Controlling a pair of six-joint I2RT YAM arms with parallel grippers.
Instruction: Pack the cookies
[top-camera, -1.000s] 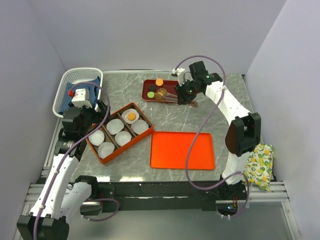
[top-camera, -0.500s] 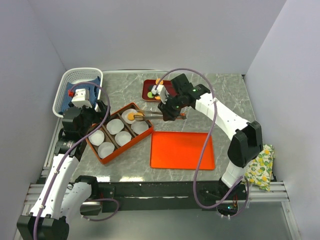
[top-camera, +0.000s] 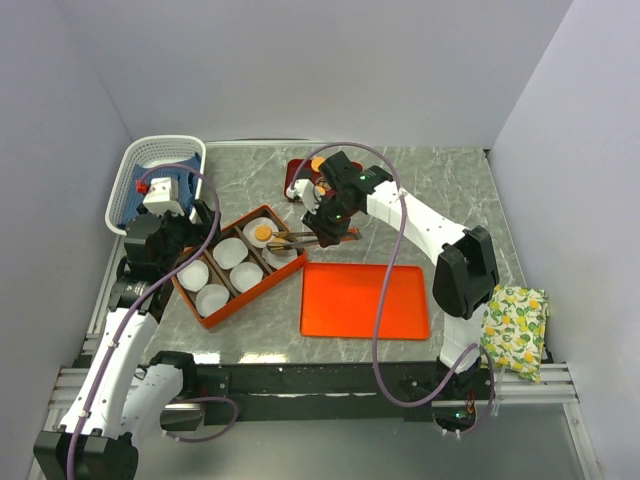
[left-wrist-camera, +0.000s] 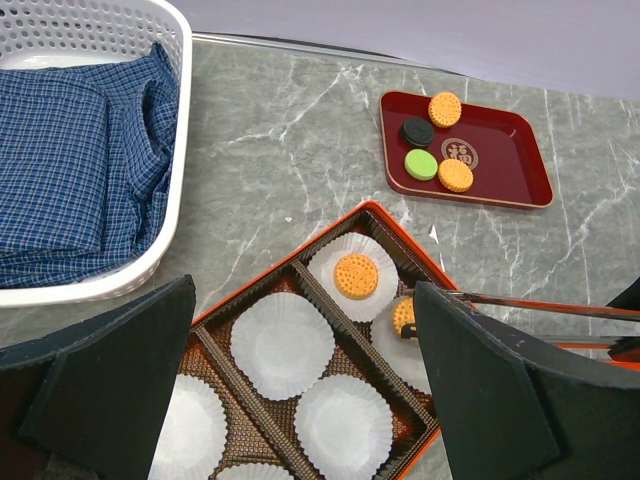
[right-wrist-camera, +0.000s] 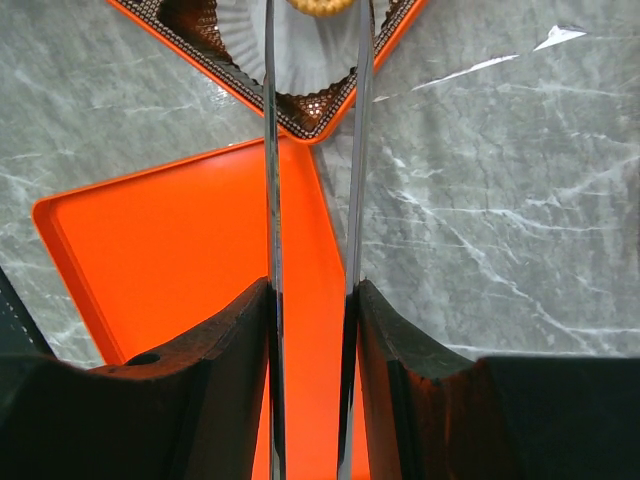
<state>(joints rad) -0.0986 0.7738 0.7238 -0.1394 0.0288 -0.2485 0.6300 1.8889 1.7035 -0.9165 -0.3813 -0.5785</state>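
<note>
the right claw (right-wrist-camera: 312, 290) is clamped on tongs (right-wrist-camera: 270, 150) whose tips pinch an orange cookie (left-wrist-camera: 403, 316) low over a paper cup (right-wrist-camera: 300, 45) in the box (top-camera: 250, 300), probably to lay it in flat, while the left claw (left-wrist-camera: 302, 300) hangs wide open by the box, holding nothing.

Flat marbled tabletop (left-wrist-camera: 300, 130): grey, white veins. Small rectangular glossy tray (left-wrist-camera: 510, 165): dark red, gold emblem. On it: black round cookie (left-wrist-camera: 417, 132), green round cookie (left-wrist-camera: 421, 165), two orange round cookies (left-wrist-camera: 445, 108). Divided rectangular box (left-wrist-camera: 250, 284): orange rim, dark brown dotted lining. Pleated paper cups (left-wrist-camera: 282, 345): white. Large flat plastic tray (top-camera: 365, 300): bright orange. Lattice plastic basket (left-wrist-camera: 182, 120): white. Folded cloth (left-wrist-camera: 80, 170): blue check. Crumpled cloth (top-camera: 517, 330): white, yellow lemons, green leaves. Thin metal tongs (right-wrist-camera: 270, 150): silver. Left pincer (left-wrist-camera: 303, 300), right pincer (right-wrist-camera: 312, 300): black.
</note>
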